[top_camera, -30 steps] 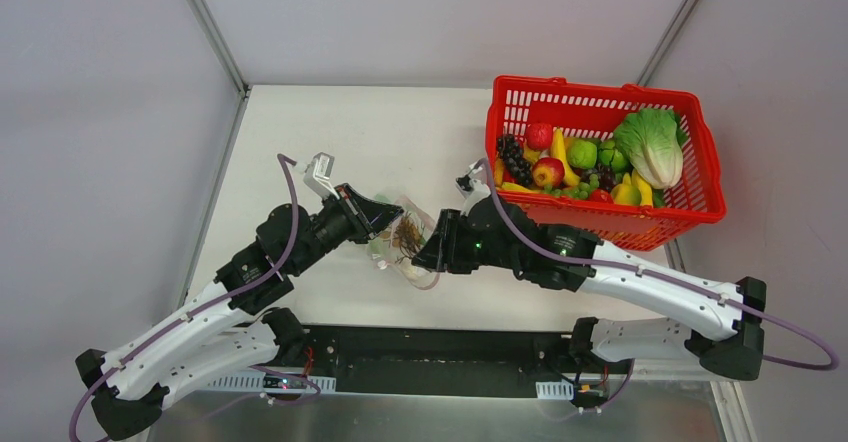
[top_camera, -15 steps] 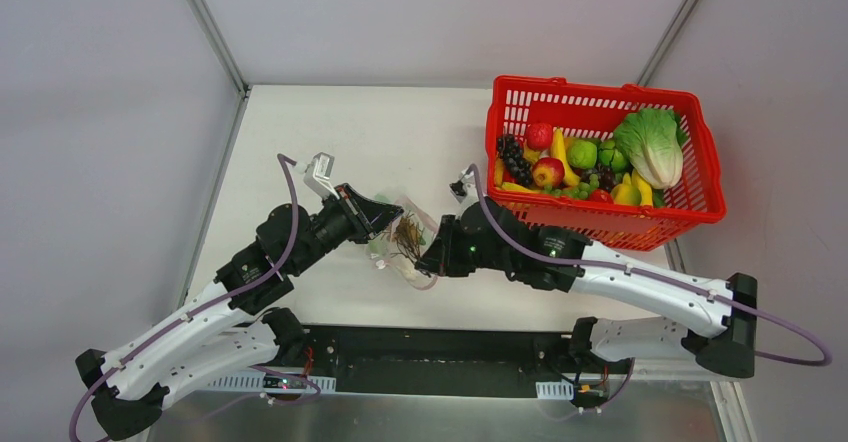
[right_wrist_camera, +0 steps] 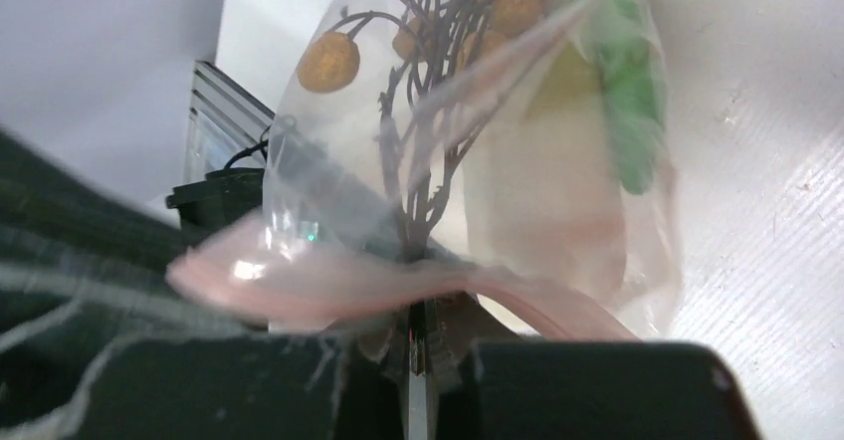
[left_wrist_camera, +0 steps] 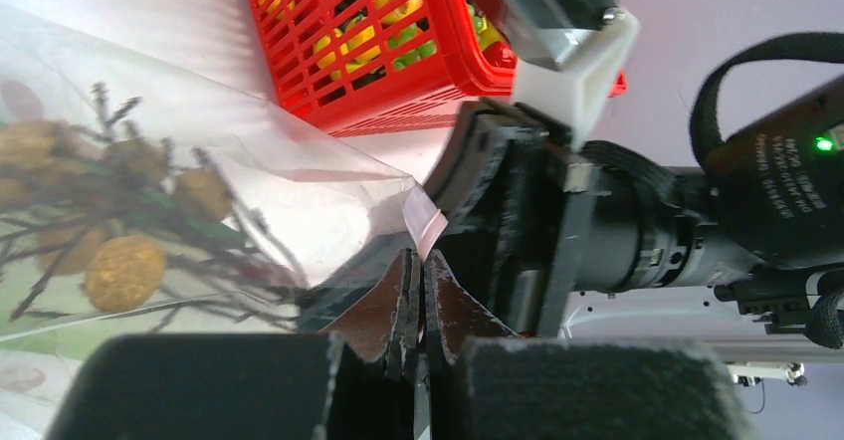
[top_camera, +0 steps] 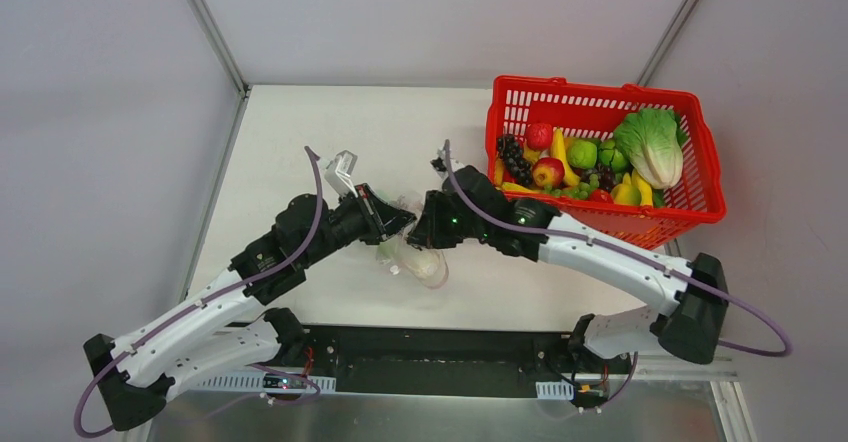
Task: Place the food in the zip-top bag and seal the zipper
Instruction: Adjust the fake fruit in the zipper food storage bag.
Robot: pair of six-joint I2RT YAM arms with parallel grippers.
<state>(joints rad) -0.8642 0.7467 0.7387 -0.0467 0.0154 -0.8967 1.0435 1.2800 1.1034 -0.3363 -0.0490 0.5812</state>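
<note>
The clear zip-top bag (top_camera: 415,257) hangs between my two grippers above the table. It holds a brown twiggy stem with round yellow-brown fruits (right_wrist_camera: 430,22), a white oval piece (right_wrist_camera: 542,201) and a green piece (right_wrist_camera: 627,111). My left gripper (left_wrist_camera: 418,261) is shut on a corner of the pink zipper strip (left_wrist_camera: 428,223). My right gripper (right_wrist_camera: 430,311) is shut on the end of the brown stem; the pink zipper strip (right_wrist_camera: 328,281) bulges across that view. In the top view the left gripper (top_camera: 398,224) and right gripper (top_camera: 422,232) nearly touch over the bag's mouth.
A red mesh basket (top_camera: 700,207) at the back right holds several toy foods: grapes, apple, bananas, limes, a lettuce (top_camera: 652,144). Its corner shows in the left wrist view (left_wrist_camera: 328,82). The right arm's wrist (left_wrist_camera: 697,211) fills the right of that view.
Both grippers have moved slightly with the bag and drawn closer together. The bag now hangs lower beneath them.
</note>
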